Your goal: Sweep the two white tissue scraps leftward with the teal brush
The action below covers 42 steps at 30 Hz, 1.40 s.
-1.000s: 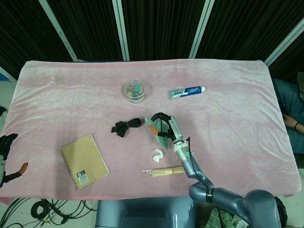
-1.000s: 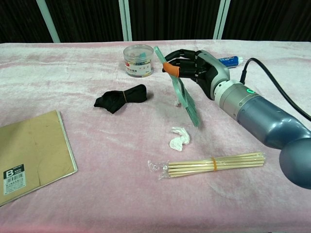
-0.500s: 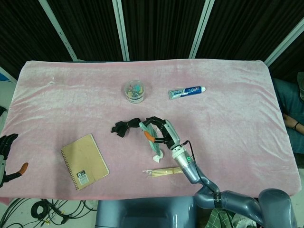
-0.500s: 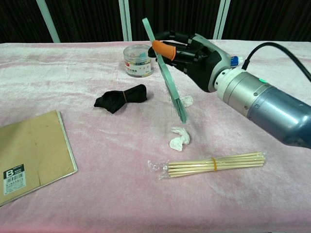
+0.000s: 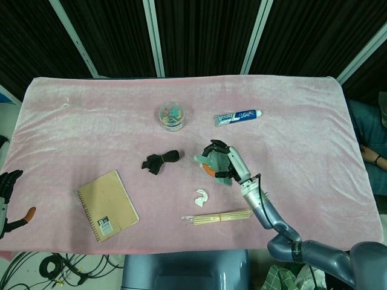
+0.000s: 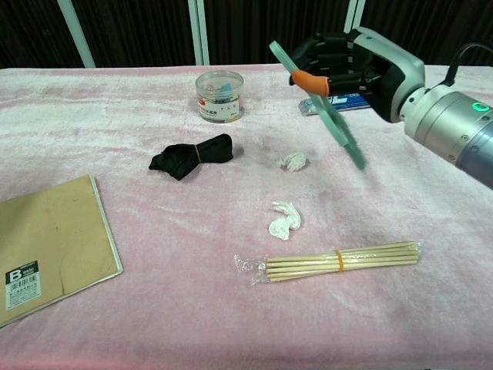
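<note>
- Head view: the right hand (image 5: 225, 165) grips the teal brush (image 5: 213, 167) above the pink surface (image 5: 290, 133); one tissue scrap (image 5: 199, 197) lies below-left of it. The left hand (image 5: 8, 194) idles at the edge, fingers apart.
- Chest view: brush (image 6: 327, 108) lifted right of both tissue scraps (image 6: 292, 160) (image 6: 283, 219); sweeping looks unfinished.
</note>
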Tool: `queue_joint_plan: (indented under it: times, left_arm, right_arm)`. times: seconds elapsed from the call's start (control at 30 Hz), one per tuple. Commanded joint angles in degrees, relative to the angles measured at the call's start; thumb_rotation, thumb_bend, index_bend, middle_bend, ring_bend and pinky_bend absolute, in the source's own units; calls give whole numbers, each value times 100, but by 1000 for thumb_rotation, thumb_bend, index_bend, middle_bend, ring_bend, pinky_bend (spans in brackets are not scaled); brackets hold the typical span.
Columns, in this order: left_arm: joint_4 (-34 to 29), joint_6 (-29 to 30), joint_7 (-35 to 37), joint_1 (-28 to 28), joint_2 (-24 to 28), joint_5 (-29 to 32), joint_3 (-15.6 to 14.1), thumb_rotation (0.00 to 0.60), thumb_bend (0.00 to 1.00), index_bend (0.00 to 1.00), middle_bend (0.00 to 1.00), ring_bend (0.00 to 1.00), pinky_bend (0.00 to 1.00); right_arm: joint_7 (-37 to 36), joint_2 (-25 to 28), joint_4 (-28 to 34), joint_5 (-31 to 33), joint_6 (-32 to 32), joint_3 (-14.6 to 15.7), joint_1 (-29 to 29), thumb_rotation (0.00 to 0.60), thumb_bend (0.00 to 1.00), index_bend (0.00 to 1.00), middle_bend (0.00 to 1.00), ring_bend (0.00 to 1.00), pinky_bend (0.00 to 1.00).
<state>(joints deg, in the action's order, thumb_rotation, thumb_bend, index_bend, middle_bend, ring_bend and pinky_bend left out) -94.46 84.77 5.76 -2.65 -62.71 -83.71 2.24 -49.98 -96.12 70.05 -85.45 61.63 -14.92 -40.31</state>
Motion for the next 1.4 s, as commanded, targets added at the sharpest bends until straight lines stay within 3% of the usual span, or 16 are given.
queue_joint_plan:
  times: [0.03,0.23,0.4,0.6,1.17,1.27,1.4]
  left_arm:
    - [-7,6,-12,2,-2,-1,0,600,293,82,87,0,20]
    - [-13,12,-43,3,-10,3,2,600,294,82,87,0,20]
    - [-15,13,-59,3,-13,2,1,600,294,82,87,0,20]
    - [-22,13,-64,6,-14,9,1,600,294,82,87,0,20]
    - [-42,-32,-42,-4,6,31,-5,600,294,83,87,0,61]
    - [-39,-37,-58,-7,6,30,-5,600,294,83,87,0,61]
    - [-41,-30,-58,-5,2,36,-1,600,294,83,87,1,61]
  right_arm:
    - [953,537,-429,-163,-120,255,20,600,448,738,626,325,124]
    - [1593,1208,-624,-233,-634,561,-45,600,449,742,627,326,124]
    - [2019,1420,-784,-237,-962,767,-82,600,448,742,626,327,124]
    - [2744,1254,-1121,59,-1298,840,-70,600,448,742,616,327,124]
    - [3198,809,-1408,851,-1926,810,18,600,409,740,585,327,124]
    - [3228,761,-1410,866,-1919,822,36,600,390,701,540,321,124]
    - [3276,733,-1353,930,-1987,830,48,600,290,550,457,291,124]
